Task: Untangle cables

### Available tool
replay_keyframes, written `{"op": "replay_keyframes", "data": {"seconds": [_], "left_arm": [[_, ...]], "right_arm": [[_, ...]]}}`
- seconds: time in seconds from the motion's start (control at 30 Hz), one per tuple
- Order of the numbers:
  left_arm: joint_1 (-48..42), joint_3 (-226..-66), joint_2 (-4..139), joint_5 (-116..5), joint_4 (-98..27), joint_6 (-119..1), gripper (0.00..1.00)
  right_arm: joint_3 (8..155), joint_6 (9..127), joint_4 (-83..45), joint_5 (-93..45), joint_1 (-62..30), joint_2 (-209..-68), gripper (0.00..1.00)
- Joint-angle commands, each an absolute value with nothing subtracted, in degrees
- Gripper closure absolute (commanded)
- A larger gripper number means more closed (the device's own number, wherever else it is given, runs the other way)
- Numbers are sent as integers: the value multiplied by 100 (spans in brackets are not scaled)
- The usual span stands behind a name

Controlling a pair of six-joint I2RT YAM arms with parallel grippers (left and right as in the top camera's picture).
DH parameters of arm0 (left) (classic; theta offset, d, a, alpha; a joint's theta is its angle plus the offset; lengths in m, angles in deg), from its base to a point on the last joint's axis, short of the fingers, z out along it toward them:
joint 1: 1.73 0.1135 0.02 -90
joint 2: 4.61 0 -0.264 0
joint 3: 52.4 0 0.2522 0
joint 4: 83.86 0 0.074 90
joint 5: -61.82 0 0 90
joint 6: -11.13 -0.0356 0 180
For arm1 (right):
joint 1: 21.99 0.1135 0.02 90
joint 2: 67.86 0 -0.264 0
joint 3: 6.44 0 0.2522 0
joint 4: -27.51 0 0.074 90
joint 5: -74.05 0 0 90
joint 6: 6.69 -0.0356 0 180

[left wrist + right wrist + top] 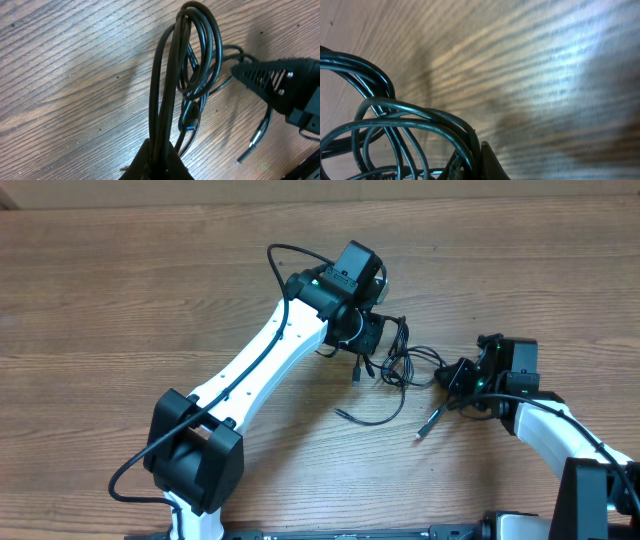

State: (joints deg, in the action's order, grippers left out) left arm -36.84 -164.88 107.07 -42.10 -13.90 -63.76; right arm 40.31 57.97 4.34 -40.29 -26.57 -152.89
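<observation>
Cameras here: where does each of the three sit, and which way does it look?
Overhead: fixed above the table, looking down at a slant on the left arm, right arm and cables.
Left wrist: on the left arm, looking along the left tool at the cables; the right tool shows too.
Right wrist: on the right arm, looking past its own tool tip at cable loops.
Shared: all three see the cables and the wooden table.

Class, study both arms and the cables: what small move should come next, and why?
Probably ease the left gripper and right gripper slowly apart. Both appear shut on strands of the cables, whose loops lie bunched between them, so a gentle pull looks likeliest to open the tangle without snapping it tight.
</observation>
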Motion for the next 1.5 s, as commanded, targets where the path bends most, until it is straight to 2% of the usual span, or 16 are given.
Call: {"op": "replay_keyframes", "data": {"seconds": [0.0,0.27,0.77,0.93,1.3,1.47], "left_arm": [[-3636,-16563,10666,-4290,-1363,-6300,96],[-3691,-16563,10666,-5071,-1293,-6300,96],[-4010,-16563,10666,-5222,-1164,-6304,96],[-4117,-16563,10666,-5219,-1136,-6304,96],[-4231,-16563,10666,-5198,-1149,-6413,96],[-4231,-16563,10666,-5200,-1145,-6474,96]], "right_arm": [[4040,5791,710,-3738,-2720,-15278,96],[4040,5791,1818,-3740,-2720,-15278,96],[4040,6280,2972,-3618,-2720,-15278,96],[4040,6271,3649,-4007,-2720,-15278,96],[4040,5756,4506,-4844,-2718,-15278,96],[4040,5087,5125,-5170,-2720,-15278,96]]}}
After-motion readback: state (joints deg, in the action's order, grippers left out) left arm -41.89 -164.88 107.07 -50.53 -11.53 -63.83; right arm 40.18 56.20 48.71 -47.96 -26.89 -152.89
